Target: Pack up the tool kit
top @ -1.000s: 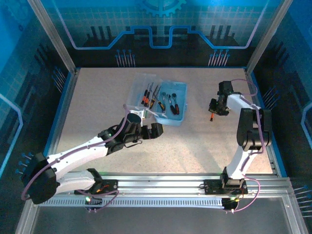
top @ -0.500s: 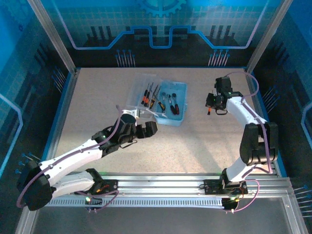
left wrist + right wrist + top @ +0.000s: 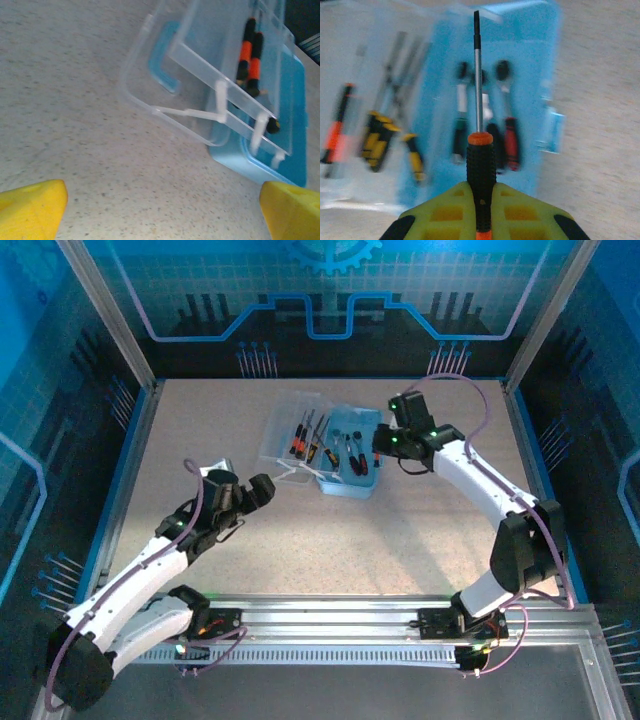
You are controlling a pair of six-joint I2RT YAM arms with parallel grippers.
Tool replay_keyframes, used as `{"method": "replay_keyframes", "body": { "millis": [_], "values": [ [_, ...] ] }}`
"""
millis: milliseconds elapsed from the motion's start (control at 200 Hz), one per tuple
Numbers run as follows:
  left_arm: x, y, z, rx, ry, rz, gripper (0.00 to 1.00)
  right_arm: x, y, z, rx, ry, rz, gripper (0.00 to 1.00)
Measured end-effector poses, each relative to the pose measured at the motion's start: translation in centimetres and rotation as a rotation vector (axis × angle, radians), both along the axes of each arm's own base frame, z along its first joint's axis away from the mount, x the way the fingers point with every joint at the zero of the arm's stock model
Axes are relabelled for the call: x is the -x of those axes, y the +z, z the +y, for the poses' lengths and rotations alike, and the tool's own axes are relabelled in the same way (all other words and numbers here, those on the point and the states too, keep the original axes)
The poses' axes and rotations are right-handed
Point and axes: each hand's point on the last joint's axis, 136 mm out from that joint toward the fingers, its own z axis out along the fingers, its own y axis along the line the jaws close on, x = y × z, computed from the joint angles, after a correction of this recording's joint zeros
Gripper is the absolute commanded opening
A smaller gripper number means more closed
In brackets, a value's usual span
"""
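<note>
Several tools lie in the open translucent light-blue plastic case [image 3: 348,490] at mid-surface. The right hand [image 3: 388,443], clamped on a black-and-orange screwdriver [image 3: 480,165], hovers above it (left hand [image 3: 258,490] spread wide, empty). Lid unclosed.

Robotics lab, seen from above: we look down into a purpose-built test cell. Two white robot arms, the left arm [image 3: 150,560] and the right arm [image 3: 480,480], are bolted to a slotted aluminium rail [image 3: 330,625] at the near edge of a speckled tabletop [image 3: 400,540] with a blue border. Aluminium posts [image 3: 105,315] frame the bench. Blue printed panels [image 3: 200,290] with a grid, circuit traces and a gear emblem [image 3: 330,252] wall it in on three sides. We also note purple cables [image 3: 483,405] looping along the arms and green indicator lights [image 3: 396,437] glowing on them.
</note>
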Motion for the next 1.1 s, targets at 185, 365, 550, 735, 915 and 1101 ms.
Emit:
{"method": "replay_keyframes", "body": {
  "millis": [185,365,550,735,915,1101],
  "values": [
    [1.3,-0.4,1.8,-0.003,0.057,0.007,0.99,-1.5,2.8,6.5,-0.097,0.067,-0.055,0.12],
    [2.5,-0.7,2.5,0.009,0.074,0.008,0.99,-2.4,2.5,11.9,-0.163,0.099,-0.04,0.12],
    [3.2,-0.4,2.8,0.023,0.082,-0.016,0.99,-3.2,1.0,15.4,-0.182,0.08,-0.017,0.12],
    [3.6,0.2,3.0,0.035,0.082,-0.042,0.99,-3.8,-1.0,16.6,-0.168,0.039,0.001,0.12],
    [3.8,-0.2,3.1,0.033,0.081,-0.036,0.99,-4.4,-2.5,16.3,-0.145,-0.005,0.01,0.12],
    [3.8,-0.4,3.1,0.032,0.081,-0.034,0.99,-4.9,-3.0,16.3,-0.133,-0.018,0.009,0.16]
  ]
}}
